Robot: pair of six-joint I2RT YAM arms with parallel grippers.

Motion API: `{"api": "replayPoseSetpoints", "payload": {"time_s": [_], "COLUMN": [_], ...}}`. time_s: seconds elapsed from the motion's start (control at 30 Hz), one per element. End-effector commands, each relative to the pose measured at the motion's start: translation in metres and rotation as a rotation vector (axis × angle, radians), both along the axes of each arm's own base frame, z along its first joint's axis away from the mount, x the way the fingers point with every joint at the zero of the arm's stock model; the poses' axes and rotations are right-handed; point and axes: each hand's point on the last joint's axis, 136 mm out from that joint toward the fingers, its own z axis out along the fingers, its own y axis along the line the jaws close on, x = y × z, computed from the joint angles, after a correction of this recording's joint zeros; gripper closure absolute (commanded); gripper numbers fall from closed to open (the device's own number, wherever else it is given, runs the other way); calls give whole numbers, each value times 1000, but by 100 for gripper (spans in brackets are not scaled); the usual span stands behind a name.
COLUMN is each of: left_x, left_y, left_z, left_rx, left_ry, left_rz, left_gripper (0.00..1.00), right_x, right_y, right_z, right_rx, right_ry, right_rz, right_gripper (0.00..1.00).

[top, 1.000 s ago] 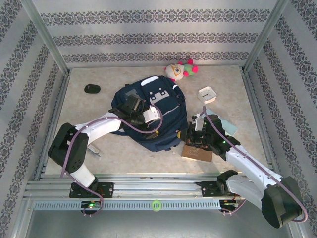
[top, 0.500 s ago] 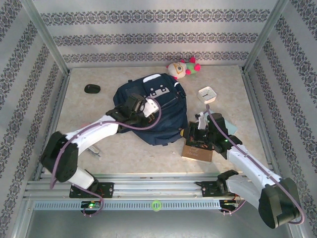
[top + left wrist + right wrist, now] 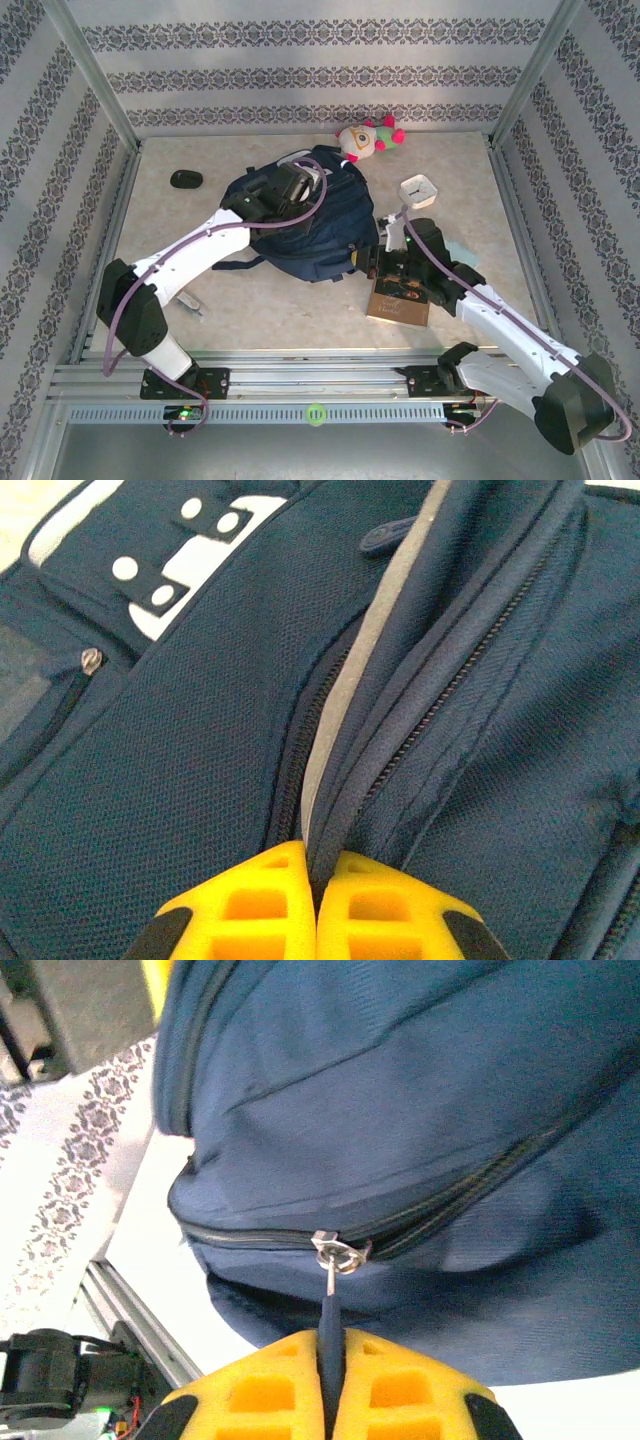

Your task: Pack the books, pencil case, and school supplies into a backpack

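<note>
A black oval thing (image 3: 185, 179) lies on the table (image 3: 300, 310), well off to the left of the left pincer (image 3: 297, 184). That pincer sits on the far part of the backpack (image 3: 300, 225). In the left wrist view the left pincer (image 3: 315, 865) has its yellow fingers (image 3: 250, 900) pressed together, pinching a raised fold of the backpack (image 3: 180, 760) beside an open zip. The white patches (image 3: 195, 555) of the pocket show ahead of it and to its left.

A soft toy (image 3: 366, 140) lies just past the backpack, to the right of the left pincer and beyond it.

The right pincer (image 3: 370, 263) meets the backpack at its right near edge. In the right wrist view the right pincer (image 3: 330, 1360) is closed on the dark zip pull (image 3: 328, 1305), which hangs from the metal slider (image 3: 336, 1252) on the backpack (image 3: 400, 1090) just ahead of the fingertips.

The book (image 3: 400, 300) lies flat on the table just on the near side of the right pincer, outside the backpack. The white clock (image 3: 420, 190) stands beyond this pincer and to its right. The mint-green pencil case (image 3: 460, 250) lies to its right, partly hidden under the right arm (image 3: 500, 320).
</note>
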Motion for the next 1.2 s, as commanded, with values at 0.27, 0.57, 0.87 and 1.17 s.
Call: {"api": "replayPoseSetpoints", "payload": {"time_s": [0.27,0.57,0.87,1.17], "left_x": [20,18,6,-18], "left_y": [-34,-45,-46,-43], "left_z": [21,30,34,44], "left_rx": [-191,-217,-400,-399], "left_ry": [-50,-87,-120,-160], "left_rz": [153,59,-282,-581], "left_gripper": [100,100,100,100], "right_x": [-28,-26,-21,4], "right_y": [84,124,58,-4], "right_z": [11,-7,-8,6], "right_rx": [43,66,51,243], "right_ry": [14,78,108,139], "right_rz": [118,172,-13,-222], "right_gripper": [100,99,35,22]}}
